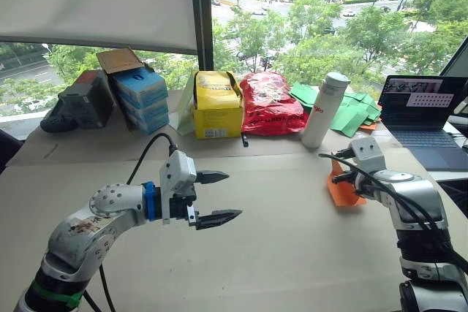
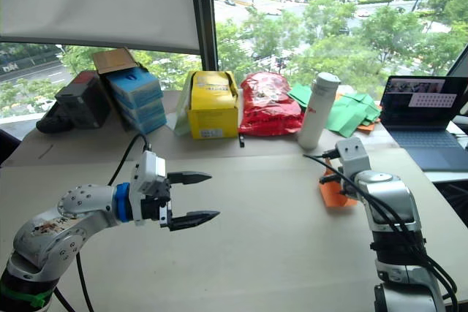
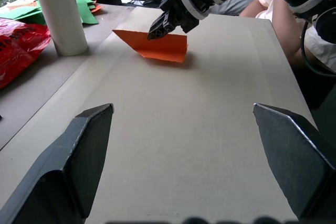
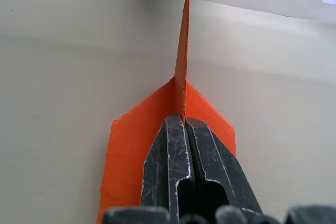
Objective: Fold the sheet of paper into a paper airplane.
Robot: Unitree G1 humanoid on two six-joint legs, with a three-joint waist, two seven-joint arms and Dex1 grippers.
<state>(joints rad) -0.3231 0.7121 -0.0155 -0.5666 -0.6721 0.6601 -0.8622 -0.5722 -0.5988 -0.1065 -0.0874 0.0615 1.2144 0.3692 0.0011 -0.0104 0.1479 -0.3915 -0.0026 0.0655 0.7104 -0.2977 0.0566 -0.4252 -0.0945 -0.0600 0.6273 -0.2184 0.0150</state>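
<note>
The orange sheet of paper is folded into a pointed, layered wedge, the paper airplane (image 1: 342, 192). It is held above the right side of the table (image 1: 278, 253). My right gripper (image 4: 184, 121) is shut on its upright middle fold, and the flat wings spread on both sides of the fingers. In the left wrist view the paper airplane (image 3: 157, 46) hangs a little above the table with the right gripper (image 3: 156, 31) pinching its upper edge. My left gripper (image 1: 232, 195) hovers open over the table's middle, well to the left of the paper, with nothing between its fingers.
Along the back stand a white bottle (image 1: 324, 109), a red crinkly bag (image 1: 270, 104), a yellow box (image 1: 217, 105), stacked blue boxes (image 1: 141, 98) and green papers (image 1: 352, 111). A laptop (image 1: 425, 118) sits at the far right. A person's arm (image 3: 278, 22) lies beyond the table's right edge.
</note>
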